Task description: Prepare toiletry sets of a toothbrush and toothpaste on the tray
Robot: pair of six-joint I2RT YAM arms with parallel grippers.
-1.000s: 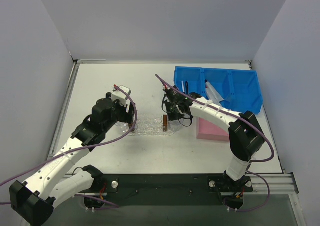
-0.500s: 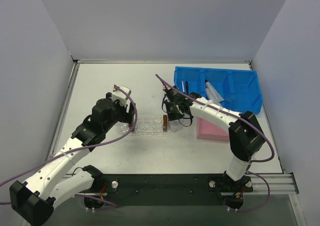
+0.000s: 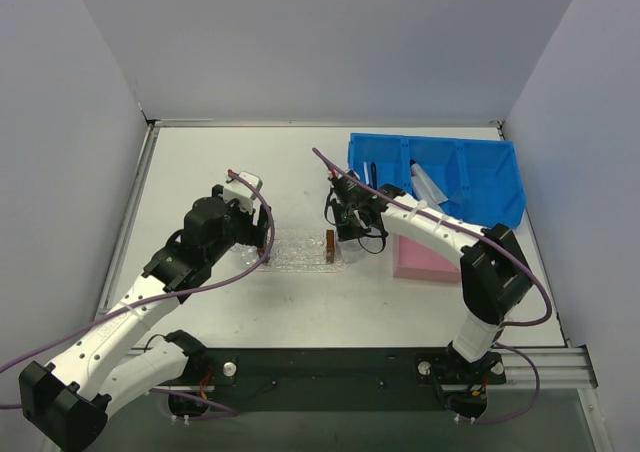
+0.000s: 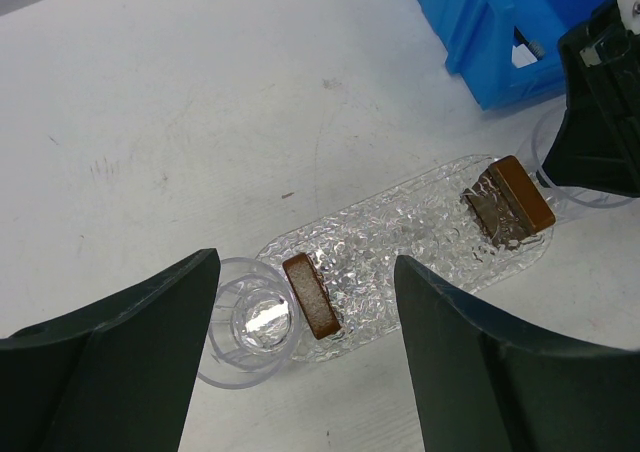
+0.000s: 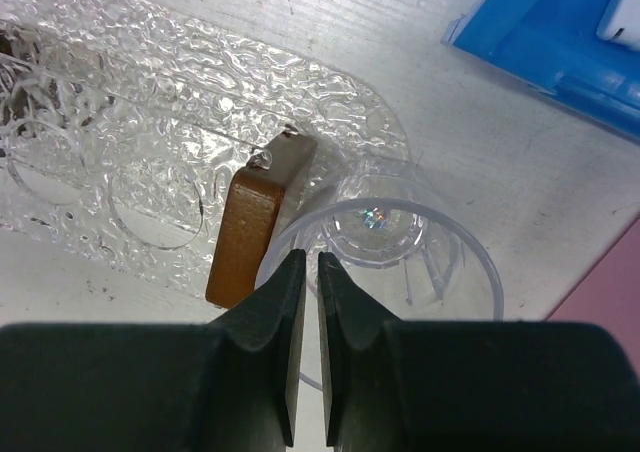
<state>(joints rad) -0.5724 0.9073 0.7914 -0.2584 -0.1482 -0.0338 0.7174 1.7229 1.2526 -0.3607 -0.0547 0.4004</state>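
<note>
The clear textured tray (image 3: 300,251) (image 4: 400,240) (image 5: 130,112) lies mid-table with a brown block at each end (image 4: 310,294) (image 4: 510,200). My left gripper (image 3: 262,242) (image 4: 308,272) hangs open over the tray's left end, straddling a brown block and a clear cup (image 4: 250,324). At the tray's right end my right gripper (image 3: 350,234) (image 5: 311,257) is pinched almost together over the near rim of another clear cup (image 5: 400,237) that stands beside the other block (image 5: 250,227). A silvery toothpaste tube (image 3: 428,184) and a thin toothbrush (image 3: 367,175) lie in the blue bin.
The blue compartmented bin (image 3: 470,172) (image 4: 490,32) (image 5: 560,42) stands at the back right. A pink box (image 3: 425,260) lies just in front of it, under the right forearm. Grey walls close in both sides and the back.
My right gripper has shifted slightly to the right at the tray's right end, and a thin gap now shows between its fingers. The left arm has not moved.
</note>
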